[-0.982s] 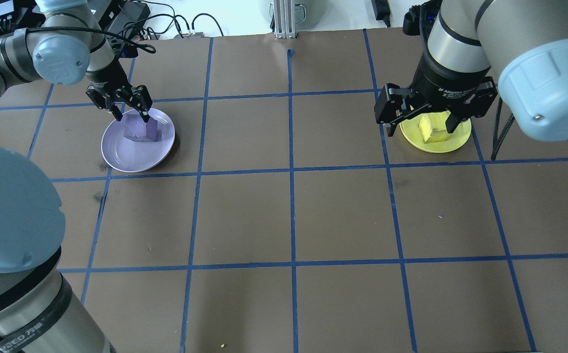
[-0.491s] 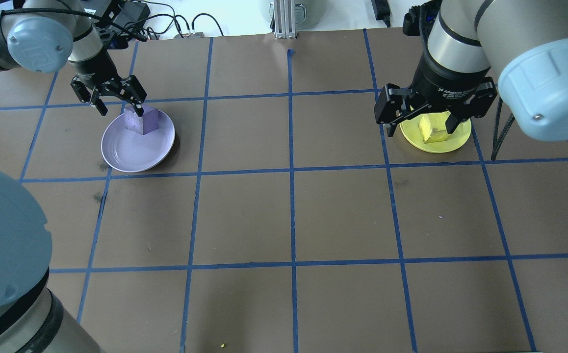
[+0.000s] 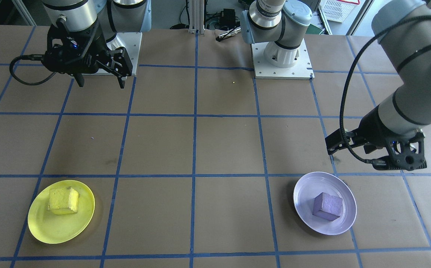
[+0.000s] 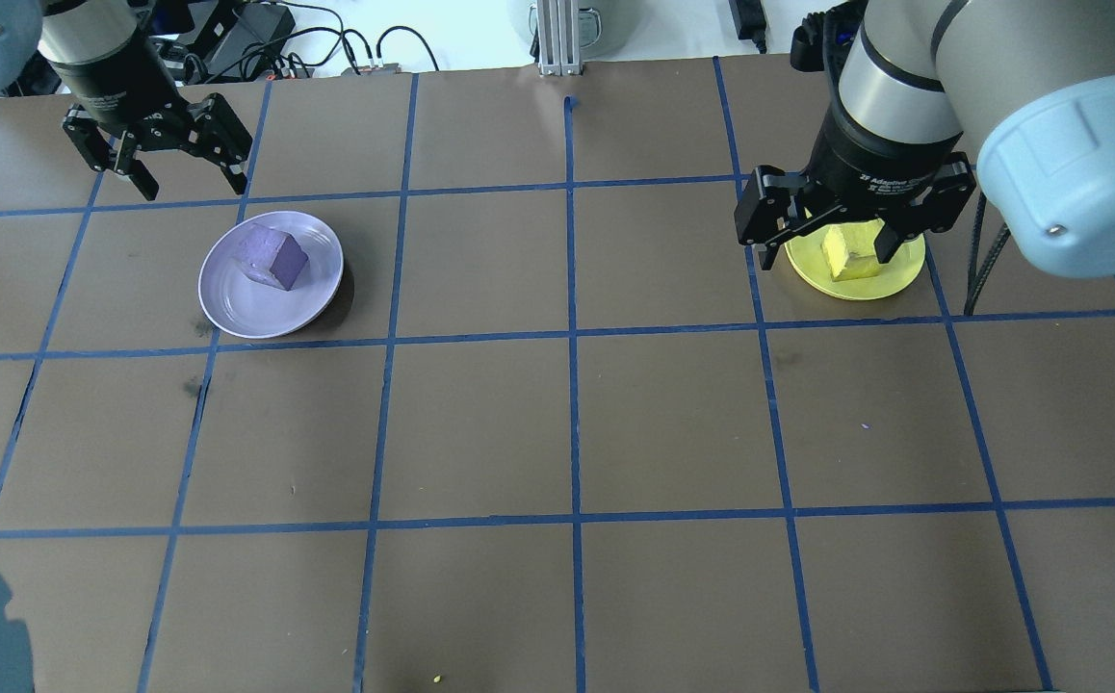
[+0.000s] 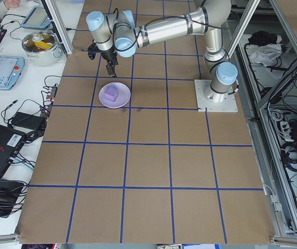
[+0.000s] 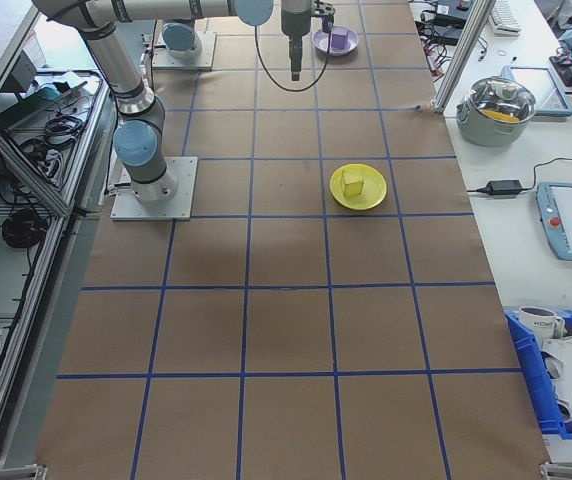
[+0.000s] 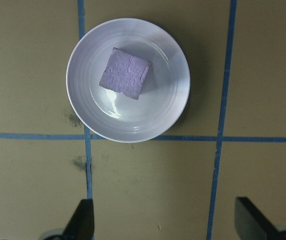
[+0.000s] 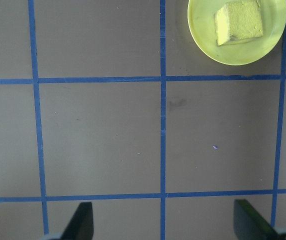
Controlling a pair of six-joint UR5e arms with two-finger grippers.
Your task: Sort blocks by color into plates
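So both of my grippers are up off the table right now and neither one is carrying anything. Nearest to me is a big bare stretch of the brown paper-covered table with its blue tape grid [image 4: 572,423]. Past that, toward the far edge on my left, sits the pale lavender glossy round plastic plate [image 4: 230,306], and the light purple rough foam cube [image 4: 272,256] rests inside it, in the half of the plate further from me, sitting a bit skewed to the grid lines. My left gripper [image 4: 182,173] hangs in the air beyond that plate, closer to the far left corner, fingers spread wide with nothing between them; my left wrist camera looks straight down on the plate and cube with both fingertips well clear of them. Over on my right, at about the same depth toward the far edge, is the bright yellow round plastic plate [image 3: 46,229] with the bright yellow rough foam cube [image 3: 64,200] lying in it, off-centre toward one side of the plate. My right gripper [image 3: 99,82] is raised high above the table, jaws wide apart and empty, and from my right wrist camera the yellow plate sits off in the corner of the view, not under the fingers.
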